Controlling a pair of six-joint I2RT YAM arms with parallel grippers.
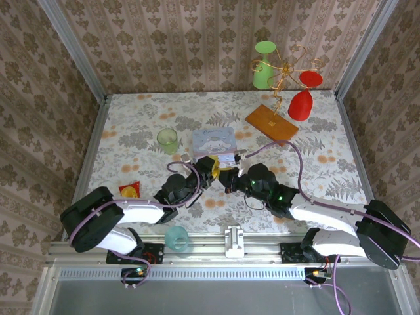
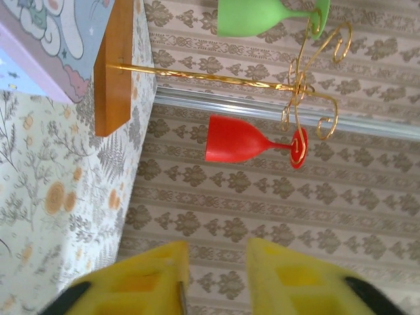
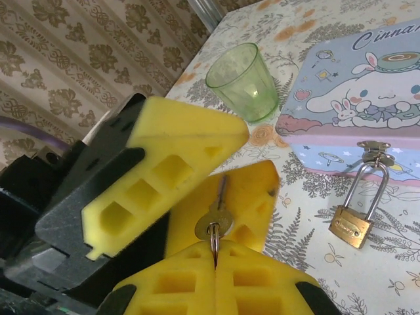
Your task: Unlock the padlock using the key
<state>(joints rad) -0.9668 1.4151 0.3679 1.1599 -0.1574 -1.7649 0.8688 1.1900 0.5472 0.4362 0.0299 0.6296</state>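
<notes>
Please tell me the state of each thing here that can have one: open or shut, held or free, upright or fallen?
padlock: shut, hanging from the latch of the box.
key: held by the right end effector, not in the padlock.
left end effector: open.
box: closed.
green cup: upright, empty.

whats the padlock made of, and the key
The padlock body looks like brass, gold-toned with a soft sheen; its shackle looks like polished steel, silvery and reflective. The key seems metal too, a dull yellowish glint, possibly brass.
</notes>
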